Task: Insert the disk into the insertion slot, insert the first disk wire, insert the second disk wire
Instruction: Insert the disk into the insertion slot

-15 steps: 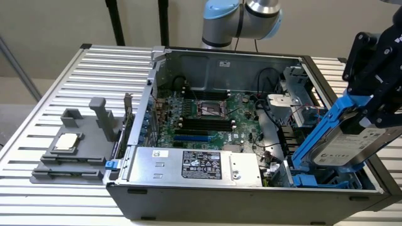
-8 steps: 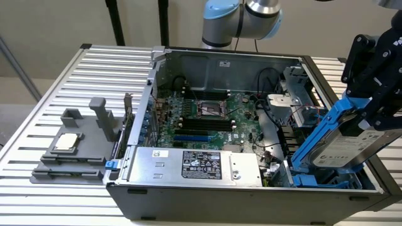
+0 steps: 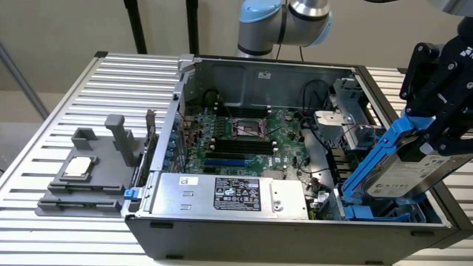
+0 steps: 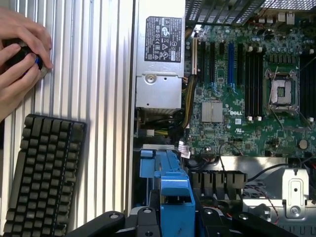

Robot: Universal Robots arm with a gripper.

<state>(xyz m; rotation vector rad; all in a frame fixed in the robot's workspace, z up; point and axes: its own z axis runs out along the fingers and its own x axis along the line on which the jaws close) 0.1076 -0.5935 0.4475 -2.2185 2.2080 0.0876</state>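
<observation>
The disk [image 3: 411,176], silver-grey with a white label in a bright blue carrier bracket [image 3: 384,158], hangs tilted over the corner of the open computer case at the exterior view's right. My black gripper [image 3: 435,138] is shut on its upper end. Its lower end dips toward the insertion slot [image 3: 373,212], a grey bay with blue fittings at the case's near corner. In the wrist view the blue carrier [image 4: 170,190] sits between my fingers [image 4: 140,219], above the bay.
Inside the case lie the motherboard [image 3: 247,141], a silver power supply box [image 3: 229,194] and loose wires [image 3: 362,133]. A grey fixture [image 3: 85,174] stands on the slatted table. The wrist view shows a keyboard [image 4: 44,175] and a person's hand [image 4: 19,59] beside the case.
</observation>
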